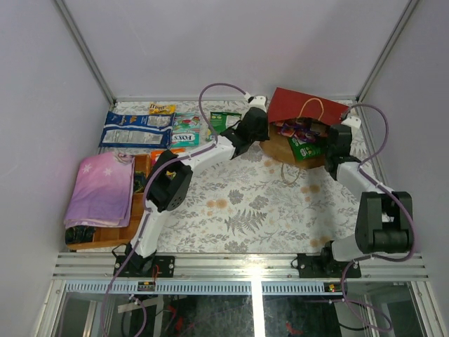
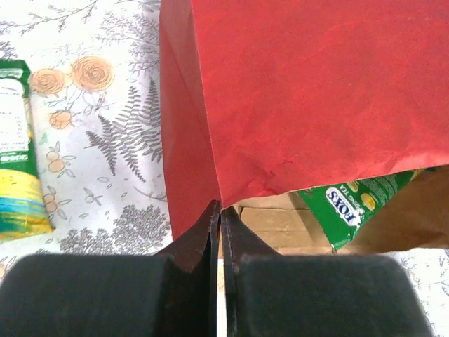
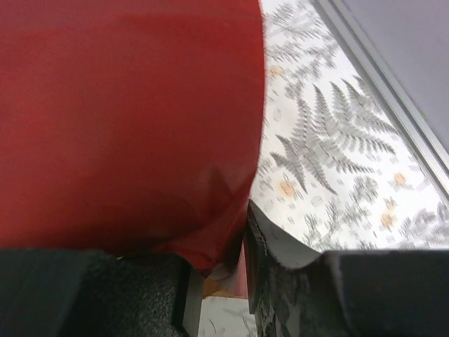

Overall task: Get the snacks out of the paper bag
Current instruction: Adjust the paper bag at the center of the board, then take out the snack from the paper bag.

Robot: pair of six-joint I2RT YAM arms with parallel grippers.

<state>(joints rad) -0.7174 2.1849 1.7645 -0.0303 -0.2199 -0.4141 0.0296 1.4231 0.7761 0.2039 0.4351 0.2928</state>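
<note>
Red paper bag (image 1: 298,105) lies at the bench's (image 1: 245,203) 1 o'clock with snacks (image 1: 303,139) inside its mouth, left tool (image 2: 219,210) pinched shut on its rim, right tool (image 3: 221,249) straddling the other rim, clamp unclear; emptying seems underway, next needing the left tool to let go.

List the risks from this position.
The left gripper pinches just a corner fold of the paper bag, so the thin paper may slip or tear. The right gripper holds the other side, and pulling apart could rip it. The green FOX'S packet at the mouth might slide out uncontrolled if the bag lifts.
</note>
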